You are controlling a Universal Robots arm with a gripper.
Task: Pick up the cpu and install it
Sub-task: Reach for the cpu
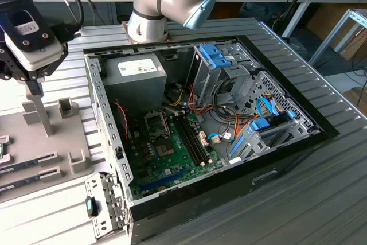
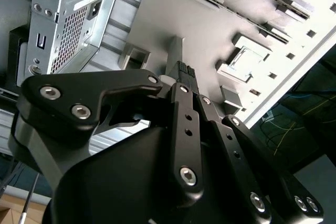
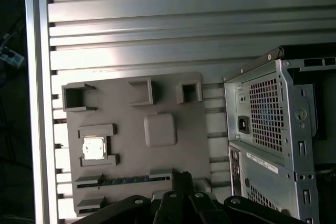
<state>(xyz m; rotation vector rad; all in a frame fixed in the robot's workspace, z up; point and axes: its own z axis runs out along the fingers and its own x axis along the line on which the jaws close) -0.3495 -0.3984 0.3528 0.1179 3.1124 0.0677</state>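
An open computer case lies on the ribbed metal counter. Inside it, a grey power-supply box sits near a green board. Just beside the case lies a grey fixture plate with recesses.

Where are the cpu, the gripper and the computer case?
cpu [image 3: 94,148], first wrist view, its metal top.
gripper [image 2: 185,72], second wrist view, between its fingertips.
case [image 1: 103,113], exterior view, its side wall.

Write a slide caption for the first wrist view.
Pincer above the grey fixture plate; cpu in its holder, computer case alongside.
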